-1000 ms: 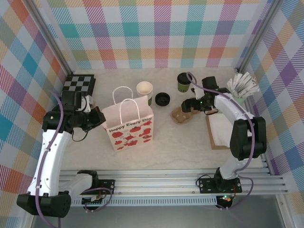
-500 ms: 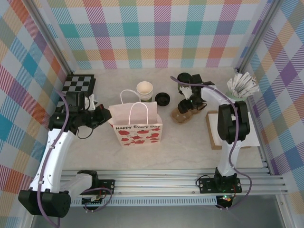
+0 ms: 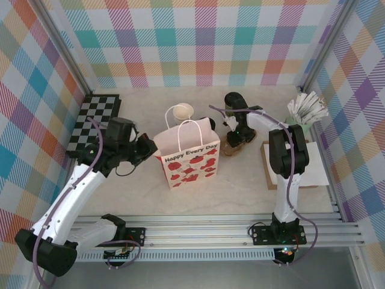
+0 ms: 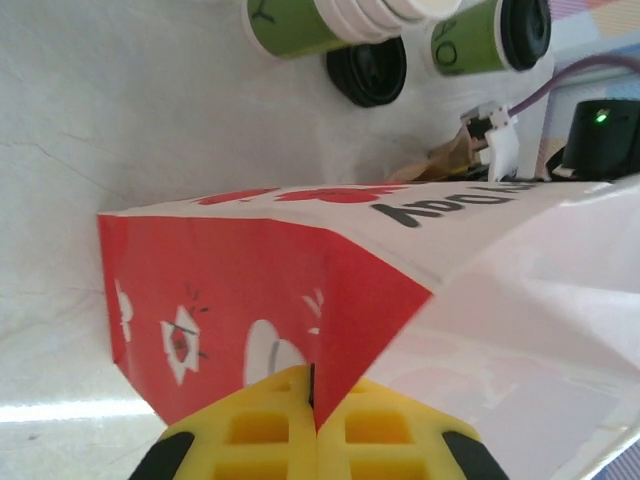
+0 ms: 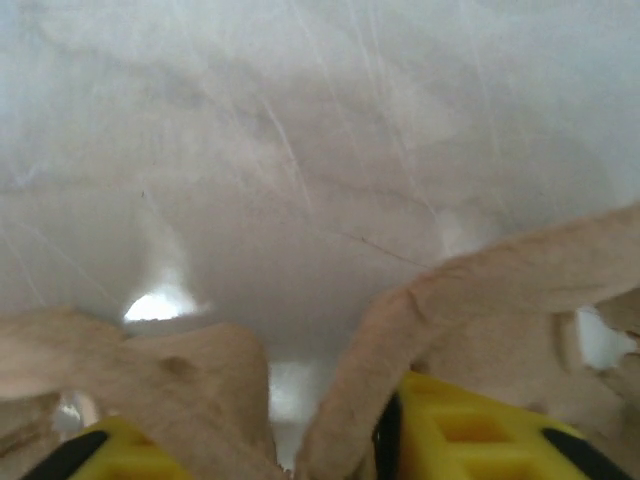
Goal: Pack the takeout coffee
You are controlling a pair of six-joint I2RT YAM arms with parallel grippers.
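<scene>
The takeout coffee (image 3: 231,102), a small green cup with a black lid, stands at the back of the table; in the left wrist view the coffee (image 4: 482,36) is at the top right. The white paper gift bag (image 3: 191,155) with red prints stands upright in the middle. My left gripper (image 3: 150,150) is shut on the bag's left side fold, and its yellow fingers (image 4: 315,405) pinch the red paper (image 4: 250,290). My right gripper (image 3: 234,133) is down on a brown pulp cup carrier (image 3: 231,147), just in front of the coffee. It is open (image 5: 270,440), with carrier walls (image 5: 480,310) between its fingers.
A stack of lidless green cups (image 3: 182,112) stands behind the bag, and a loose black lid (image 4: 367,72) lies beside the stack. A checkerboard (image 3: 93,117) is at the back left. White napkins on a brown board (image 3: 298,162) and a holder of packets (image 3: 307,107) sit at the right.
My left gripper has dragged the bag to the right, toward the carrier, and the bag now hides part of the loose lid. My right arm has lowered its gripper onto the carrier.
</scene>
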